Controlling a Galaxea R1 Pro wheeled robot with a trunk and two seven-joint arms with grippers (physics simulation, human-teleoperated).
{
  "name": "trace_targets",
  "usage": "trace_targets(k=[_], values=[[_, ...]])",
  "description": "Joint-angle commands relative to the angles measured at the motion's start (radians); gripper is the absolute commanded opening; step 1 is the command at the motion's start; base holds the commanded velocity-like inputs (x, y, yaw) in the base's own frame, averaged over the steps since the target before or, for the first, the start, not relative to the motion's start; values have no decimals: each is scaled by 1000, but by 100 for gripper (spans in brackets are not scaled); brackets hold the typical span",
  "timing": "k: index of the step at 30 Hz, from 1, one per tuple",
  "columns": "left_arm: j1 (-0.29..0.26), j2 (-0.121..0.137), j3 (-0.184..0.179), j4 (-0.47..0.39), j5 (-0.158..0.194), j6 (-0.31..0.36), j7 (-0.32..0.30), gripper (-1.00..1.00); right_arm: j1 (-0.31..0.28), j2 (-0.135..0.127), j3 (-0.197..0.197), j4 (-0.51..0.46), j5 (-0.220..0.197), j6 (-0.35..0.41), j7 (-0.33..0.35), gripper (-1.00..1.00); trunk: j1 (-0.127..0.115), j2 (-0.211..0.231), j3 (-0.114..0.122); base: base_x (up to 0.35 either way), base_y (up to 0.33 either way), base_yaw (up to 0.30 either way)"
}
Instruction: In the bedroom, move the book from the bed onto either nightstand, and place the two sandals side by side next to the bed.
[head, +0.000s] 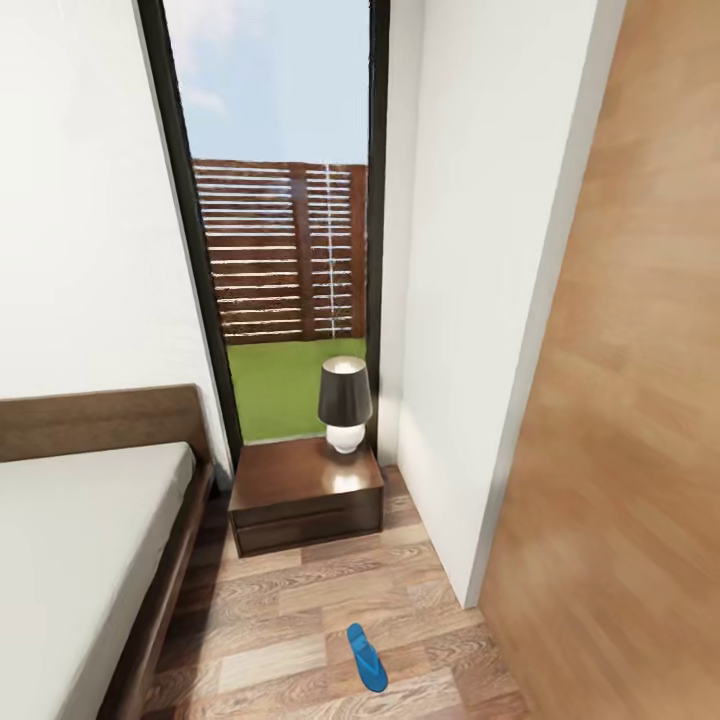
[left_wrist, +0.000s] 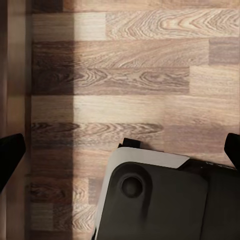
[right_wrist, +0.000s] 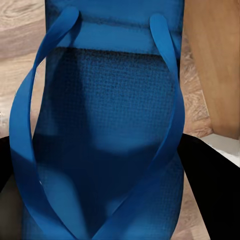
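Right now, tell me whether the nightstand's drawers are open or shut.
Shut: the nightstand shows its drawer fronts flush, none pulled out, with a lamp standing upright on top.

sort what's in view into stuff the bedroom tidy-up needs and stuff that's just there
Needed for the job:
- bed
- nightstand
- blue sandal on the floor
- blue sandal close up between the right gripper's fingers

Just there:
- lamp on the nightstand
- window with fence and grass
- wooden panel
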Motion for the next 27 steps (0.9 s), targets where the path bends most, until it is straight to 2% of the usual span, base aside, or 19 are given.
trace_targets(k=[1,11,21,27], values=[[0,0,-9,0,6,-2,4,100,-1,0,-8,3,-1,-7,0,-100,1,-1,0,221,1,43],[0,0,-9,0,6,-2,4,100,-1,0,-7,3,-1,-7,0,-100,1,-1,0,199,-58,148],[0,0,-9,0,6,-2,4,100,-1,0,-7,3,-1,-7,0,-100,1,-1,0,168,-31,51],[0,0,-9,0,6,-2,4,100,-1,0,-7,3,-1,-7,0,-100,1,-1,0,168,-116,188]])
